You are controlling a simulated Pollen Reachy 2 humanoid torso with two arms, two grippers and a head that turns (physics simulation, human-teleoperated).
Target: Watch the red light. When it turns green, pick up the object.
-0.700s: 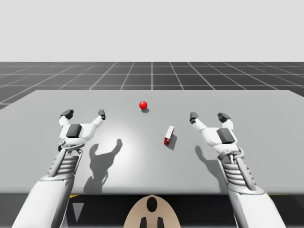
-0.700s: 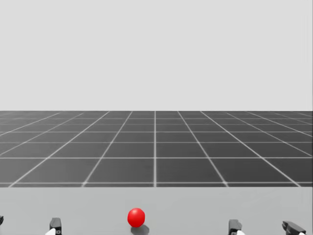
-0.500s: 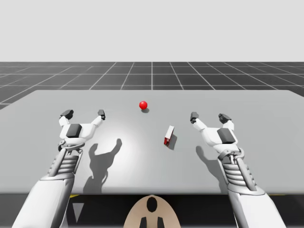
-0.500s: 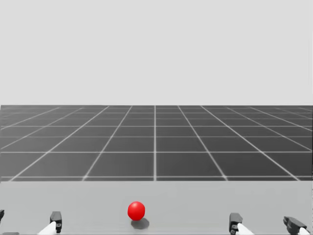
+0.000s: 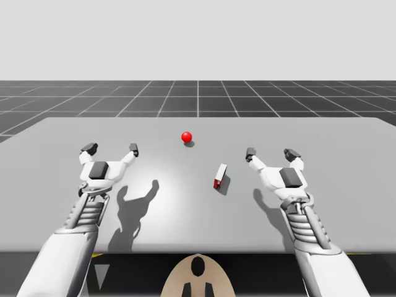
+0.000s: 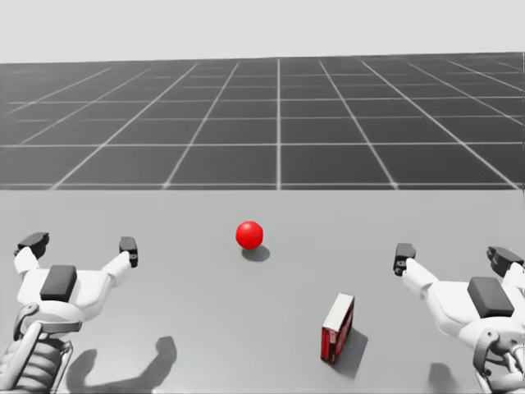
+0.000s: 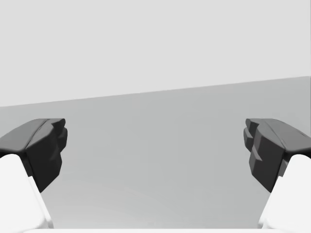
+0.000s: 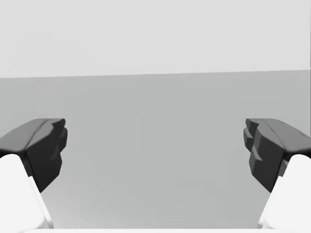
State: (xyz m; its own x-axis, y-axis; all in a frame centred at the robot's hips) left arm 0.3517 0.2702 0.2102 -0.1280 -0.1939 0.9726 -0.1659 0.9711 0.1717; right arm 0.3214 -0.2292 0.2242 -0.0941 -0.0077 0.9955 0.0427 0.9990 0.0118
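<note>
The light is a red ball (image 5: 186, 137) (image 6: 249, 234) resting on the grey table (image 5: 346, 185) near its far middle. A small red and white box (image 5: 219, 176) (image 6: 337, 327) stands on edge nearer to me, right of centre. My left gripper (image 5: 111, 148) (image 6: 80, 244) hovers open over the table's left part, far from the box. My right gripper (image 5: 270, 152) (image 6: 455, 254) is open just right of the box, not touching it. In both wrist views the dark fingers (image 7: 41, 148) (image 8: 269, 148) stand wide apart over bare table.
The table's far edge (image 6: 262, 190) runs behind the ball, with a dark gridded floor (image 5: 198, 96) beyond. Bare surface lies between the two grippers and around the box.
My head has turned down, bringing the box and both hands into the head view. My right gripper has shifted slightly left toward the box. The ball stays red.
</note>
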